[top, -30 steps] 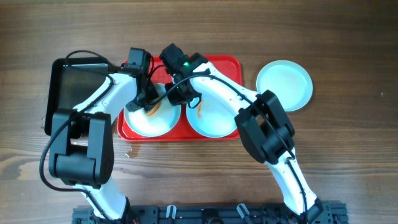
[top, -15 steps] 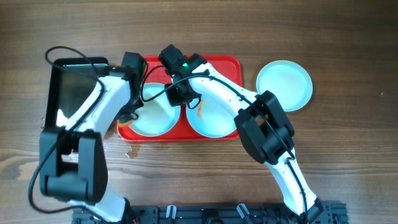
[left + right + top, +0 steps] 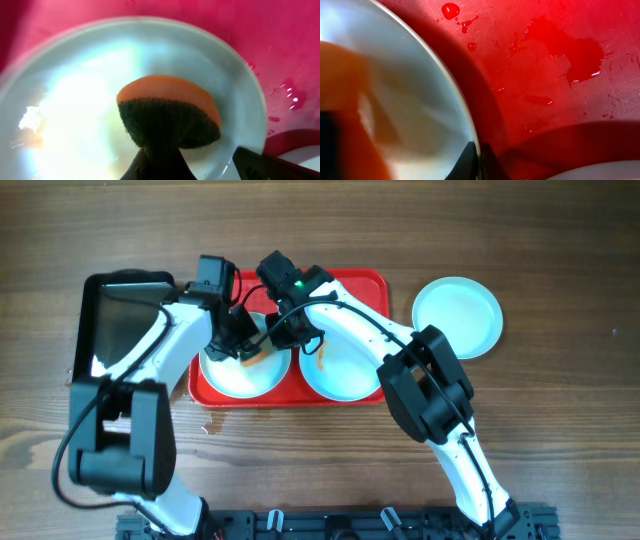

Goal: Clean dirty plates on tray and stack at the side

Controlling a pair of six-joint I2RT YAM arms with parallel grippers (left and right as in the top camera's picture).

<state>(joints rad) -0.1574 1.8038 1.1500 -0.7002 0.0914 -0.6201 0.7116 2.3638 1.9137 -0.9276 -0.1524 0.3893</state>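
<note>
sponge (image 3: 167,115) back on left plate (image 3: 226,377)

From overhead: straight down, far, whole table (image 3: 560,440). From both wrists: very close, angled down onto same left plate (image 3: 65,100) and red tray (image 3: 545,100).

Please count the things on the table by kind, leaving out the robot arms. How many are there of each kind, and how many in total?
Plates: 3
Red tray: 1
Black tray: 1
Sponge: 1
Total: 6
</note>
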